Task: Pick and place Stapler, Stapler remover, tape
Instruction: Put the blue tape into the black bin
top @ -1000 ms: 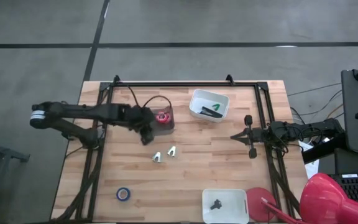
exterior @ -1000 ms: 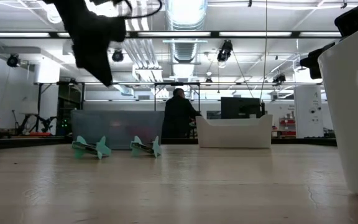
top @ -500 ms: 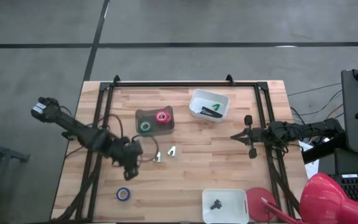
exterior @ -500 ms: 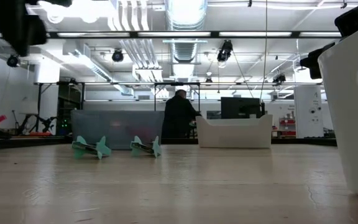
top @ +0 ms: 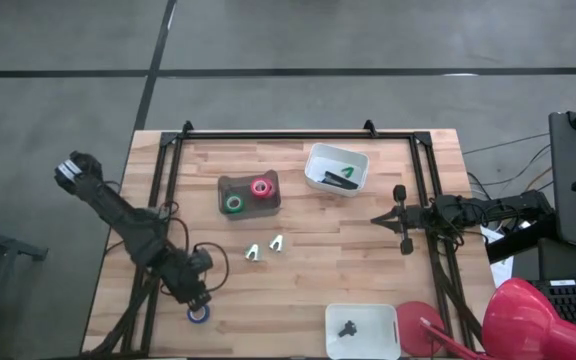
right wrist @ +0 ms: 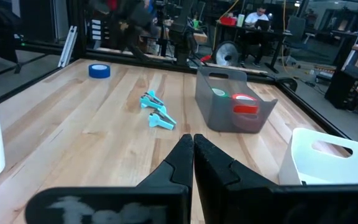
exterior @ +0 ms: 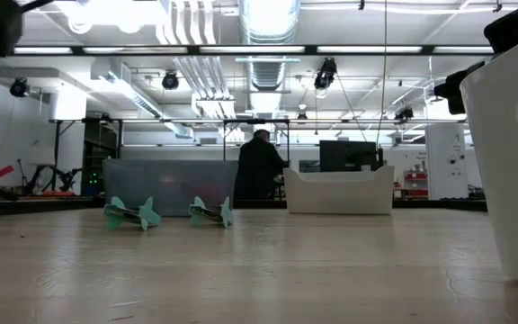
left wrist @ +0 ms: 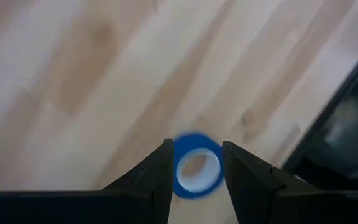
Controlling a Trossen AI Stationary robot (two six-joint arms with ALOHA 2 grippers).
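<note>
Left pincer: we see the left pincer (top: 197, 298) low over the near left part of the worktop (top: 298, 280), its fingers (left wrist: 157, 180) spread to either side of the blue tape (left wrist: 196, 165); the roll lies flat on the wood and we cannot tell whether the fingers touch it.

Right pincer: we find the right pincer (right wrist: 192, 155) waiting at the worktop's right edge, fingers pressed together, nothing between them.

Tape: we count the green tape (top: 233, 203) and the red tape (top: 260, 188) side by side inside the grey bin (top: 248, 180), left of centre.

Staple removers: we note two teal staple removers (top: 265, 247) lying close together mid-worktop, apart from every bin.

White bins: we see a far white bin (top: 336, 168) with dark and green items inside, and a near white bin (top: 362, 330) with one small dark piece.
</note>
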